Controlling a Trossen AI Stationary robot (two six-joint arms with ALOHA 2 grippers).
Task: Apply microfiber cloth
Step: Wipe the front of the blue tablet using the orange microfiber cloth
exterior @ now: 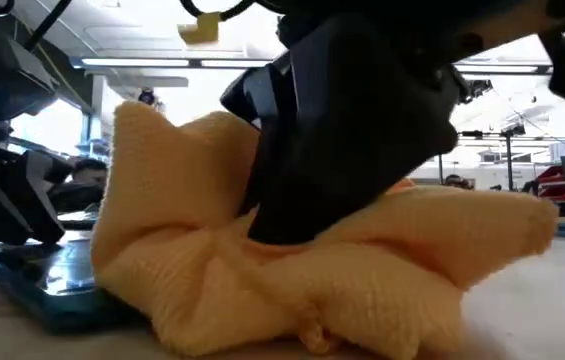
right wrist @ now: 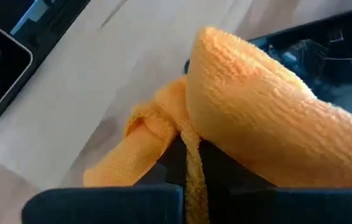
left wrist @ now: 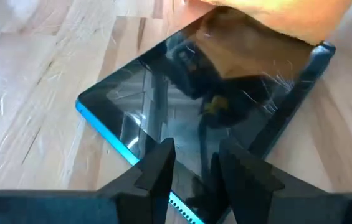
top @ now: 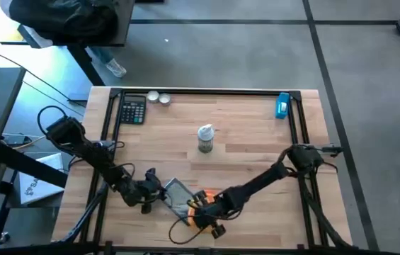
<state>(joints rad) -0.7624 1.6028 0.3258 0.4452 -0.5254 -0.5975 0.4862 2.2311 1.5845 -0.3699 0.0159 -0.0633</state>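
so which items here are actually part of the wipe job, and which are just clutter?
In the job:
- microfiber cloth, gripped by the right gripper
- tablet, steadied by the left gripper

Lying about:
- calculator
- spray bottle
- two round tins
- blue item in the far right corner

My right arm reaches in from the table's right side, elbow bent, forearm stretched low toward the near edge at the middle. My right gripper (top: 203, 211) points down there, its fingers pinched on the microfiber cloth (right wrist: 250, 124). My left arm comes in from the left, folded low. My left gripper (left wrist: 191, 171) sits just beside the right one, fingers close together with a narrow gap.
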